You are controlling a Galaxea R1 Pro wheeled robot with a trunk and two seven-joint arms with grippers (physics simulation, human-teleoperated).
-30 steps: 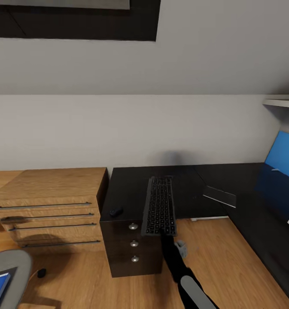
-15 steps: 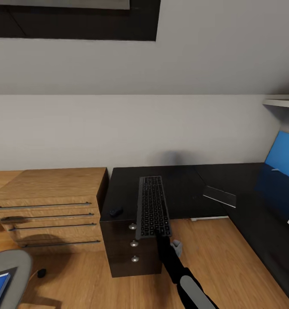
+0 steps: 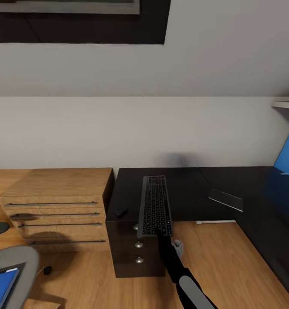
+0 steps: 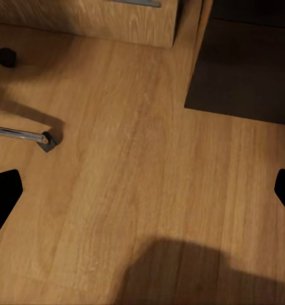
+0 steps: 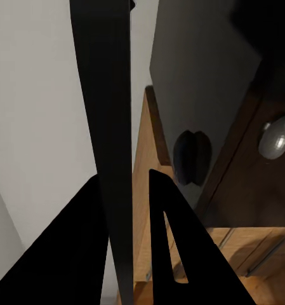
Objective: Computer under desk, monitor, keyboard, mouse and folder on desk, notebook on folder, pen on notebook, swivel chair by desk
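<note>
Keyboard (image 3: pixel 155 205), slim, dark grey with black keys, is clamped at its near end by the right gripper (image 3: pixel 163 234) above the glossy black desk (image 3: pixel 187 193), beside one small mouse (image 3: pixel 121 211). Left gripper (image 4: pixel 142 190) hangs spread wide over wooden floor (image 3: pixel 84 274). One wooden cabinet (image 3: pixel 58 201) has four drawers; three knobs (image 3: pixel 138 245) mark the desk's unit.

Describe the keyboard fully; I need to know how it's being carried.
The keyboard is slim and full-size, with a dark grey frame and black keys. The right pincer grips its near short end, fingers on both faces. It hangs lengthwise over the desk, pointing toward the wall, near end past the desk's front edge. The mouse lies apart on its left.
</note>
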